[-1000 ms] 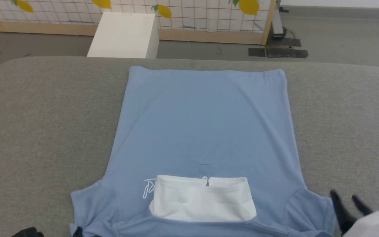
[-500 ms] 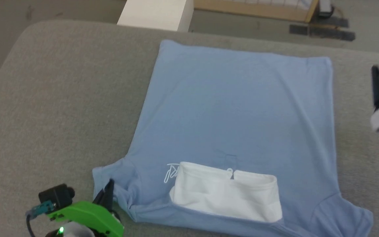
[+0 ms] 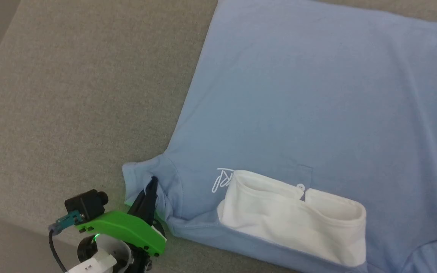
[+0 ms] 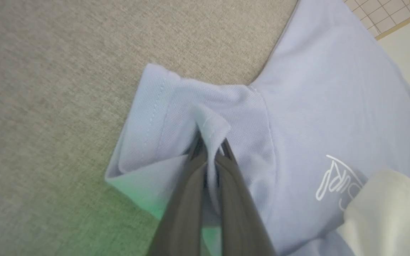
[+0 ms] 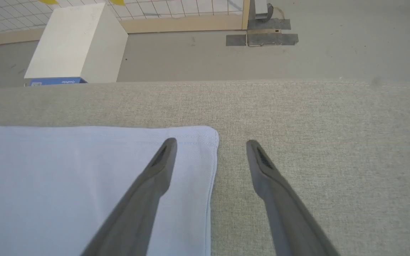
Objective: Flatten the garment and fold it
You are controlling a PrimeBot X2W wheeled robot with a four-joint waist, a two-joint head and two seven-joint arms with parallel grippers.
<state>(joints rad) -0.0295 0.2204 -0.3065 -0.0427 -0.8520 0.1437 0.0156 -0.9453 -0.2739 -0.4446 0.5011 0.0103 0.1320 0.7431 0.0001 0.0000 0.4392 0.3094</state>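
L gripper clamped tight on a raised ridge of the left sleeve, at the near-left corner of the garment. Cloth is bunched up between the fingers. Garment lies spread flat on the grey padded table: white collar at the near edge, hem on the far side, white mark just left of the collar. R gripper spread wide at the far-right hem corner, one finger over blue fabric, the other over bare table. Touching or hovering, can't tell. Beyond the table, white box on the floor.
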